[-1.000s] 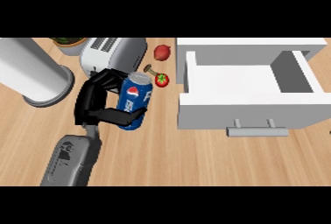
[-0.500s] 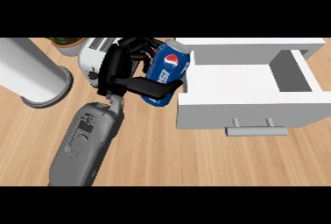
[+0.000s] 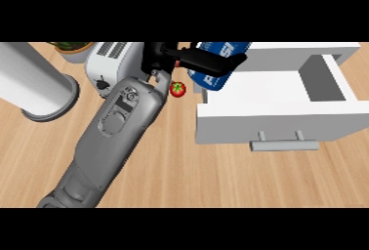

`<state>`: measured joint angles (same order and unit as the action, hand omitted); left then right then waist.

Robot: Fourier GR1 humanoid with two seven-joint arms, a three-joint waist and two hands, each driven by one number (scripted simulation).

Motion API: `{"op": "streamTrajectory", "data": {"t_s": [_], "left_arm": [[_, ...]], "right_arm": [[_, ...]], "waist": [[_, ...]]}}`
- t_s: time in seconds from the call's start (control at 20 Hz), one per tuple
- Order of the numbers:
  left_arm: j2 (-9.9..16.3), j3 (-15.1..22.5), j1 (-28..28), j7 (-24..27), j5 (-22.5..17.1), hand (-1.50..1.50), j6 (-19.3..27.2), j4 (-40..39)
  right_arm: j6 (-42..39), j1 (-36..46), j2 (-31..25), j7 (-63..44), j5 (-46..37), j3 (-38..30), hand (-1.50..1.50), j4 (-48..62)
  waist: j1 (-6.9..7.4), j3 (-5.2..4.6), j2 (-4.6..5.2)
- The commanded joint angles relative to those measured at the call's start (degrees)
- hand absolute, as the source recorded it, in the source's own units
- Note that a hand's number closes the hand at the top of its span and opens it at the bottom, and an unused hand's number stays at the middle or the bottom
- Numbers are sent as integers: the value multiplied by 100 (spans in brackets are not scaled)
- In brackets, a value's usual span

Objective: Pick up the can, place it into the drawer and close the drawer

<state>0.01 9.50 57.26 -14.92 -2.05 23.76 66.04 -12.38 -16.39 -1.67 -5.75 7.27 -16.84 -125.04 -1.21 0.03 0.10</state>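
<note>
Your one hand (image 3: pixel 189 57) has its black fingers curled round the blue can (image 3: pixel 216 66), held over the open drawer's (image 3: pixel 277 114) left rim.

You can see one can: a smooth blue cylinder with white lettering, tilted, part hidden by the fingers. One boxy white drawer with a grey bar handle (image 3: pixel 283 144) sits on the wood-grain counter (image 3: pixel 216 176). One small red tomato (image 3: pixel 177 88), one white toaster (image 3: pixel 112 61) and one tall grey cylinder (image 3: pixel 32 80) lie left.

We see the blue can (image 3: pixel 216 66) with white lettering lying tilted above the back left corner of the white drawer (image 3: pixel 277 105). The drawer stands open, its inside bare and its grey handle at the front.
</note>
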Motion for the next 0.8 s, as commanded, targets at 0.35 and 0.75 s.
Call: {"op": "streamTrajectory", "data": {"t_s": [0.35,0.75], "left_arm": [[-1,381,2031,-275,-650,150,840,-1713],[-1,652,2444,437,-1353,150,769,-2920]], "right_arm": [[52,56,83,-138,-55,197,-150,-139],[-125,37,20,285,-57,10,-150,211]], "waist": [[-80,4,11],[-173,8,39]]}}
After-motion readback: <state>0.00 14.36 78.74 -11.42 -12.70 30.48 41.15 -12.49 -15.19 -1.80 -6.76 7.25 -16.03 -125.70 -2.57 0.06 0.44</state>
